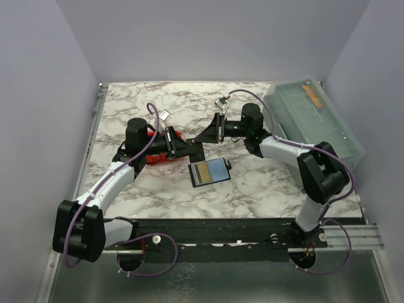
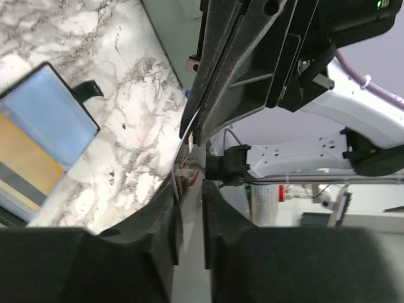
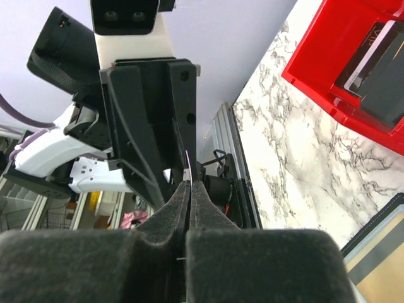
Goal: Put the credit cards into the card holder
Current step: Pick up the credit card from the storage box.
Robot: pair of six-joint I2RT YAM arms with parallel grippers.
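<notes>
we see the right gripper [image 3: 188,188] with its two pads pressed together on a thin black card [image 3: 188,165]. the card is held roughly flat, its broad face up. straight across from it, tip to tip, is the left gripper [image 2: 189,205]. its jaws stand a little apart with a narrow gap between them, and a pale edge runs down along the inner face of one finger [image 2: 165,221]. we cannot tell whether that finger touches it. the two tools meet in the air over the middle of the marble desk [image 1: 265,183], a little toward its left edge.

the card holder [image 1: 193,176] lies open and flat on the desk just on the near-edge side of that meeting point, below the tips and apart from both. a light blue card [image 1: 218,169] and a yellowish card [image 1: 203,174] lie side by side in it, with the blue one nearer the right edge. neither gripper touches the holder.

on the left-edge side of the tips, partly under the left arm, sits a red tray [image 3: 315,69] with dark cards [image 3: 379,95] lying in it. a translucent lidded box [image 1: 297,110] runs along the right edge up to the far right corner, well apart from the grippers.
</notes>
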